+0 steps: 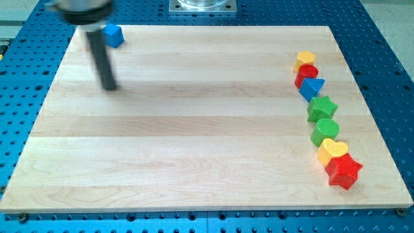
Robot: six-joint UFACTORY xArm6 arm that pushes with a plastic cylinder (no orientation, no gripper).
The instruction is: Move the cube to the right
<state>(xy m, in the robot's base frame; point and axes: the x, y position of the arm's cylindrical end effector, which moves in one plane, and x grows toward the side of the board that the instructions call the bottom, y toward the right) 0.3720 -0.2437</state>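
A blue cube [114, 35] sits near the top left corner of the wooden board [194, 129]. My tip [110, 87] sweeps along the board below the cube, a little to its left, and apart from it. The dark rod rises from the tip towards the view's top left, passing just left of the cube.
Several blocks line the board's right side from top to bottom: a yellow block [305, 60], a red block [306, 74], a blue triangle [312, 87], a green star [322, 107], a green round block [325, 130], a yellow heart [332, 151], a red star [343, 171].
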